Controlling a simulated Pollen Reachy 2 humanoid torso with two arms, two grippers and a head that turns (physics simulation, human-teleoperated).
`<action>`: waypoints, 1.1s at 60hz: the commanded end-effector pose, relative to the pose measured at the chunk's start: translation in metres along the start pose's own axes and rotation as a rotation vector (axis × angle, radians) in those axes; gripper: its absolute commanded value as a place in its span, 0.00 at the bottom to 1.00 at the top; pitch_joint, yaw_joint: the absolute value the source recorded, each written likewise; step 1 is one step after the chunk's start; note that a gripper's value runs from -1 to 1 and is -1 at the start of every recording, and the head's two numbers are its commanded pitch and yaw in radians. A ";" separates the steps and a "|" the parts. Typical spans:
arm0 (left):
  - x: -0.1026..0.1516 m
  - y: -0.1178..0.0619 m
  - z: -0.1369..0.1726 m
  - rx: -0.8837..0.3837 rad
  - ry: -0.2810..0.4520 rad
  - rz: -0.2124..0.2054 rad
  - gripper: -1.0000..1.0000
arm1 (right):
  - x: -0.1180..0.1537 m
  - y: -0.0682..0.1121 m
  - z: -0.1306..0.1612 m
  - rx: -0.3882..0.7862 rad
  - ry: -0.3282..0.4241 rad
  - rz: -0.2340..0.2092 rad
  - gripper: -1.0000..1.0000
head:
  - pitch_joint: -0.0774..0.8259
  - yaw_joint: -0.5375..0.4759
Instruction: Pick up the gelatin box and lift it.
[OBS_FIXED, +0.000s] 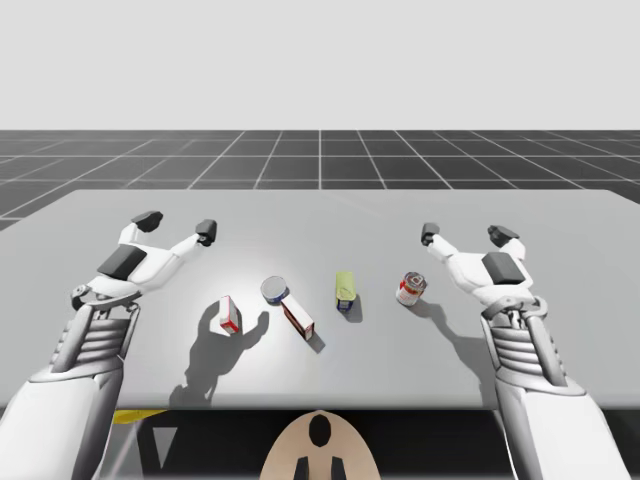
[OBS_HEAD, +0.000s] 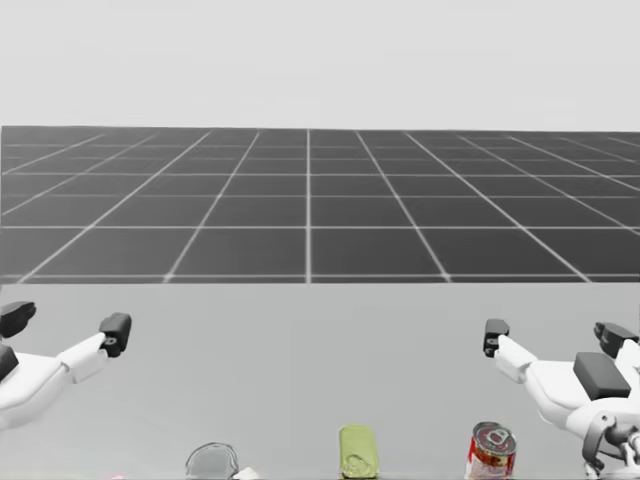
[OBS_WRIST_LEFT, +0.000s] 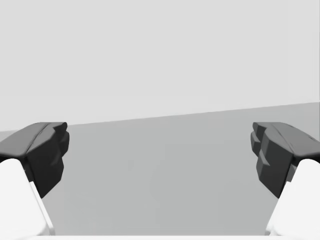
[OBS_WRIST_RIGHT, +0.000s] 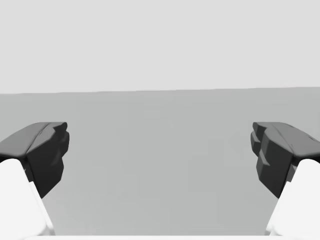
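Note:
A small red-and-white box stands on the grey table, left of centre near the front. My left gripper hovers open behind and to the left of it, well apart. Over the right side my right gripper is open too, far from the box. In the left wrist view the left gripper has only bare table between its fingers. The right gripper likewise holds nothing.
A grey-blue can stands beside a long red-and-white box lying flat. A yellow-green object sits at centre, and a red can stands just in front of my right gripper.

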 end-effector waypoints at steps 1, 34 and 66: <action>-0.001 -0.001 0.000 -0.002 0.004 0.000 0.00 | 0.000 0.000 -0.001 -0.015 -0.009 0.005 0.00 | 0.40 0.51; -0.007 -0.003 -0.003 -0.017 0.032 -0.006 0.00 | 0.001 -0.001 -0.001 -0.002 -0.001 0.020 0.00 | 0.77 0.72; -0.003 -0.011 -0.001 -0.045 0.028 -0.008 0.00 | -0.002 0.001 -0.001 0.009 0.012 0.026 0.00 | 0.87 0.90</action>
